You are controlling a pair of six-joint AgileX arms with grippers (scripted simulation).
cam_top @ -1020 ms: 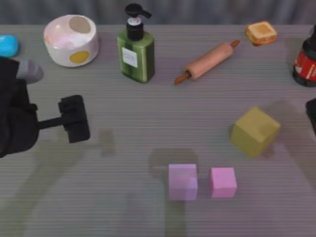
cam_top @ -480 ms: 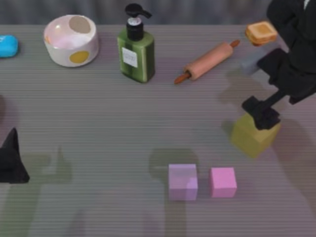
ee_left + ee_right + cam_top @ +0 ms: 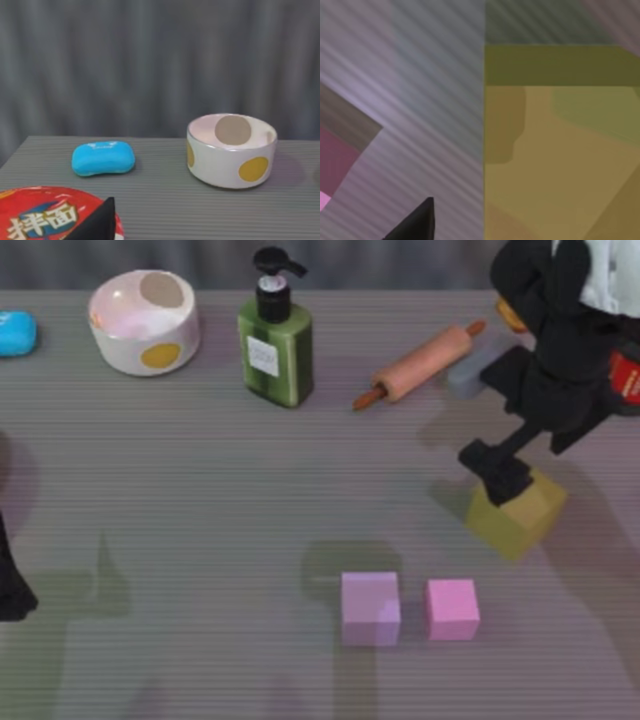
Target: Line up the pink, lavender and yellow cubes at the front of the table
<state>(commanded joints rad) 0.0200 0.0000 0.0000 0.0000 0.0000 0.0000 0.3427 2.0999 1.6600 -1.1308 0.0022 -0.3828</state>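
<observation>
Since a moment ago our right gripper (image 3: 497, 472) has dropped onto the yellow cube (image 3: 525, 515), which sits behind and right of the pink cube (image 3: 452, 608). We cannot tell its finger state. Grasping comes next; our left arm is parked.

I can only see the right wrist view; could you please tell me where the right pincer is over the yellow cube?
Observer: The right pincer hangs over the back-left corner of the large matte mustard-yellow cube.
Operator: Where are the other cubes?
Observer: The pale lavender matte cube and the small bright pink matte cube sit side by side, slightly apart, nearer the front.
Operator: And the left arm?
Observer: The left arm is parked at the left edge of the striped grey table.
</observation>
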